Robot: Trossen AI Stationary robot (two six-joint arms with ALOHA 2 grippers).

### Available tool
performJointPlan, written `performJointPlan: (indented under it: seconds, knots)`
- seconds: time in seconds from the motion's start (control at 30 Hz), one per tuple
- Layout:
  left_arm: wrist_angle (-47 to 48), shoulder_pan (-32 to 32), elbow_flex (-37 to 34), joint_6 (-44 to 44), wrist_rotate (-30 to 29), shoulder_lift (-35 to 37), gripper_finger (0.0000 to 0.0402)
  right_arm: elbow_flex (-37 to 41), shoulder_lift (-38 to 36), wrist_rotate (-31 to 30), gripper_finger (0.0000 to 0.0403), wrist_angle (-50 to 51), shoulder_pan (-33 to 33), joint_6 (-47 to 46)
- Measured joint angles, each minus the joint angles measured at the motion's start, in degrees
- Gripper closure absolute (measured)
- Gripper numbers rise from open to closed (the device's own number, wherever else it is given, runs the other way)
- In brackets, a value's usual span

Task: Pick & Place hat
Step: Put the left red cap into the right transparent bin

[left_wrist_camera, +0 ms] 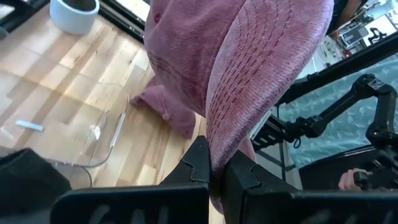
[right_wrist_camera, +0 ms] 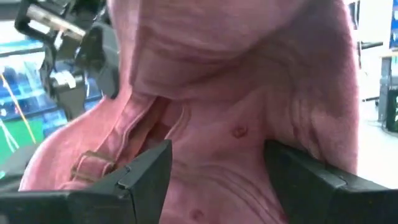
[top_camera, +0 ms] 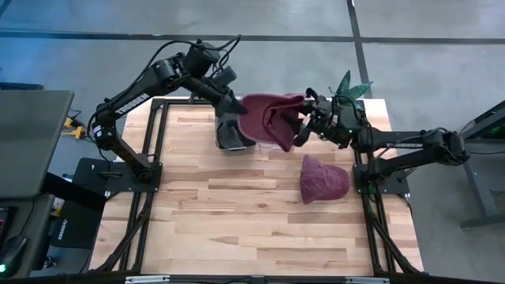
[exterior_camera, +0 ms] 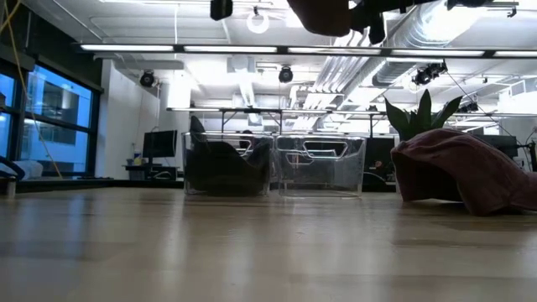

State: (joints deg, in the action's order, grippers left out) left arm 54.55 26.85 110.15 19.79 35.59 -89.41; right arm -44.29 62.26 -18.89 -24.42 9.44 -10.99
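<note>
A maroon cap [top_camera: 268, 113] hangs in the air over the far middle of the table, above the two bins. My left gripper [top_camera: 239, 106] is shut on it from the left. My right gripper [top_camera: 302, 130] is open at the cap's right side. In the right wrist view its fingers [right_wrist_camera: 146, 168] stand on either side of the cap's crown [right_wrist_camera: 236, 130], near the back strap and buckle [right_wrist_camera: 93, 163]. A second maroon cap [top_camera: 323, 180] lies flat on the table at the right, also visible in the low view [exterior_camera: 461, 168]. My left gripper [left_wrist_camera: 216, 167] pinches the edge of the stitched brim [left_wrist_camera: 219, 146] between its two fingers. They come from the table's far left, slanting down a little. The cap is lifted clear of the table, its crown beyond the fingers. My right gripper: I cannot tell whether its fingers touch the crown.
Two bins stand side by side at the far middle, a dark-filled one [exterior_camera: 226, 164] and a clear one [exterior_camera: 323, 164], below the held cap. A potted plant [top_camera: 347, 85] stands at the far right corner. Bare wood lies toward the near edge [top_camera: 237, 229].
</note>
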Motion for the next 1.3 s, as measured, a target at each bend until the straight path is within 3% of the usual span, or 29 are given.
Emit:
performJointPlan:
  seconds: [0.2,0.63,0.97,1.3]
  knots:
    - [-0.9,0.1,0.0,0.2,0.1,0.0,0.0402,0.0,-0.1,1.9,0.0153,-1.1,0.0,0.7]
    - [-1.1,0.1,0.0,0.6,-9.3,0.0,0.0402,0.0,-3.8,2.5,0.0153,-1.4,-1.2,1.1]
    - [-1.3,0.1,0.0,0.7,-9.4,0.0,0.0402,0.0,-11.4,-8.6,0.0153,10.7,-0.9,0.4]
    - [-3.5,0.1,0.1,0.6,-4.9,0.1,0.0402,0.0,-11.6,-3.0,0.0153,18.6,3.0,-5.3]
